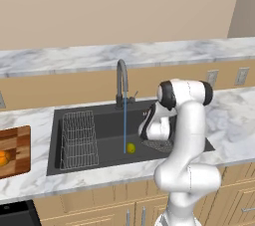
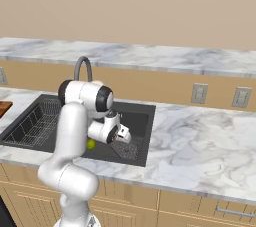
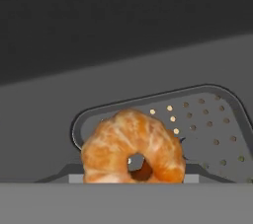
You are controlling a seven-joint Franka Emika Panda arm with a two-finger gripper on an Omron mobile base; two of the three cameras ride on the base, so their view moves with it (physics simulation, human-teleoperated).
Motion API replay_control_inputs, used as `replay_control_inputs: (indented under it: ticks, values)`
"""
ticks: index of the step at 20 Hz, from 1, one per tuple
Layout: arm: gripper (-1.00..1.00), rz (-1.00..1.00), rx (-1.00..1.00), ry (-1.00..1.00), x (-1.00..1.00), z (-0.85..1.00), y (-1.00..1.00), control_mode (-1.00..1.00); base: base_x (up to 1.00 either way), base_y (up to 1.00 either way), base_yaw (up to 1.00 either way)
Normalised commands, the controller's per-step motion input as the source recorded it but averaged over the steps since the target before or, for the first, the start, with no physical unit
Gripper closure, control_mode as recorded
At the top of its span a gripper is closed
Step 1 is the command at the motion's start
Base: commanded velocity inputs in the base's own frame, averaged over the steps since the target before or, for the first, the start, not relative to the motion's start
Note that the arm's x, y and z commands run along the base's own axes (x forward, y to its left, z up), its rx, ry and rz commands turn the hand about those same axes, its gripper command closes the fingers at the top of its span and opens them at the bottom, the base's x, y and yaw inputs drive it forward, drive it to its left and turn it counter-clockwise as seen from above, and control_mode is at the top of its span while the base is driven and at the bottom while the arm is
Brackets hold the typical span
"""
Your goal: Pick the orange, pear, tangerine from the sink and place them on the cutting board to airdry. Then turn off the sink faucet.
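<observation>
1. My gripper (image 2: 125, 138) is low in the sink (image 1: 99, 115), over the drain grate (image 3: 207, 119), near the right wall.
2. In the hand view the tangerine (image 3: 132, 148) sits at 6 o'clock between the fingers; I cannot tell whether they grip it.
3. One pear (image 1: 131, 148) lies under the running sink faucet (image 1: 122, 83).
4. One orange (image 1: 3, 158) is on the cutting board (image 1: 17, 140) (9 o'clock, left base view).

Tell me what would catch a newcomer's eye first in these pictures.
The white arm bends down into the dark sink, where a thin stream of water runs from the tap. Beside the stream lies a pear. In the hand view, a peeled tangerine sits at the drain grate.
</observation>
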Motion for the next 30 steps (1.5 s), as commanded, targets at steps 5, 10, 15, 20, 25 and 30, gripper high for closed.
replay_control_inputs:
  ticks: [5,10,15,20,25,30]
  values:
    - [1.00,0.00,0.00,0.00,-0.23,0.40,-0.31,-1.00,0.00,0.00,0.00]
    - [1.00,0.00,0.01,0.00,-0.24,0.58,-0.23,-1.00,0.00,0.00,0.00]
    - [1.00,0.01,0.01,0.00,-0.28,0.70,-0.09,-1.00,0.00,0.00,0.00]
    - [1.00,0.00,0.00,0.00,-0.44,0.61,-0.04,-1.00,0.00,0.00,0.00]
    - [1.00,0.00,0.00,0.00,-0.25,0.86,0.00,-1.00,0.00,0.00,0.00]
    - [1.00,0.03,0.00,0.06,0.00,1.00,0.00,-1.00,0.00,0.00,0.00]
